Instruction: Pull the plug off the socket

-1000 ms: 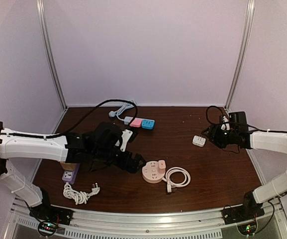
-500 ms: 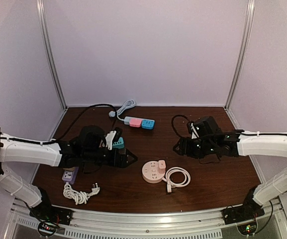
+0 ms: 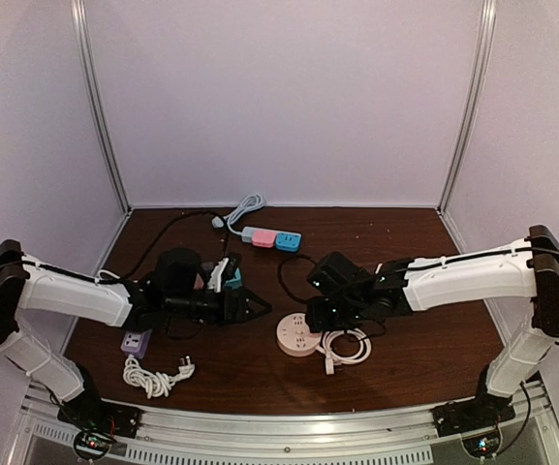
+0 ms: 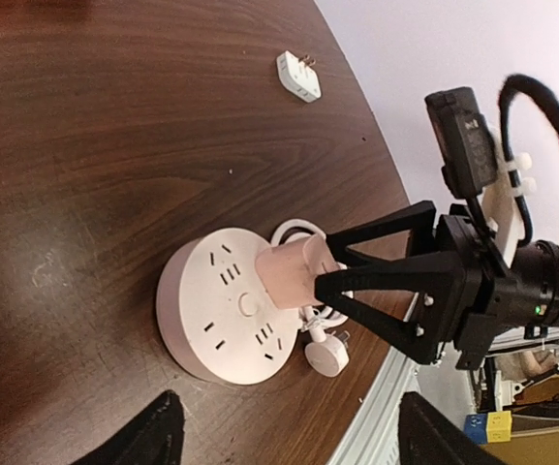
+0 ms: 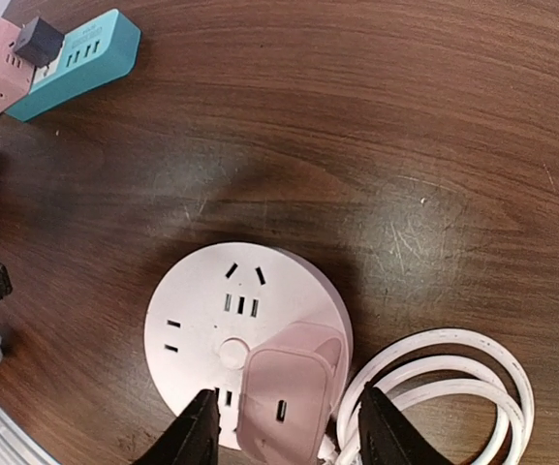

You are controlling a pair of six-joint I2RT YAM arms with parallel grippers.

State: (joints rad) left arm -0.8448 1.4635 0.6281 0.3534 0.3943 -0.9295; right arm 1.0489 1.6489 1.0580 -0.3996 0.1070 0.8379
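Observation:
A round pink socket [image 3: 294,339] [image 4: 223,325] [image 5: 223,302] lies flat on the brown table, with a boxy pink plug [image 4: 294,274] [image 5: 287,399] standing in it. My right gripper [image 3: 316,318] [image 5: 292,431] hangs directly over it, open. One black finger sits on each side of the plug with a thin gap on both sides. The left wrist view shows those fingers [image 4: 386,276] flanking the plug. My left gripper [image 3: 258,308] [image 4: 294,436] is open and holds nothing. It hovers just left of the socket and points at it.
A pink-and-blue power strip [image 3: 271,238] [image 5: 71,58] lies at the back. A purple strip [image 3: 136,341] and a coiled white cord [image 3: 153,376] lie front left. The socket's white cable loop [image 3: 349,345] [image 5: 453,373] sits to its right. A small white adapter [image 4: 298,76] lies further right.
The right arm has swung left from the table's right side to above the round socket, its jaws narrowing around the plug. The left gripper drew back slightly from the socket and narrowed a little.

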